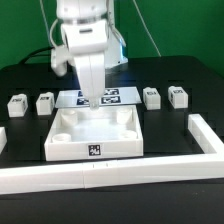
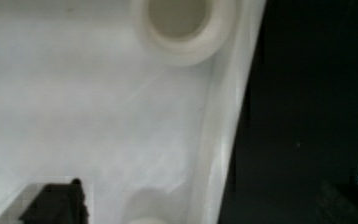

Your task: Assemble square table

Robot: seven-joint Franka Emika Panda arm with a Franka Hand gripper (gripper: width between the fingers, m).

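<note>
Square table slab, far rim partly hidden by the wide-open, empty hand.

Centre frame, white plastic square slab; just behind, thin flat white marker board. Middle left, two small white plastic legs; middle right, two more.
</note>
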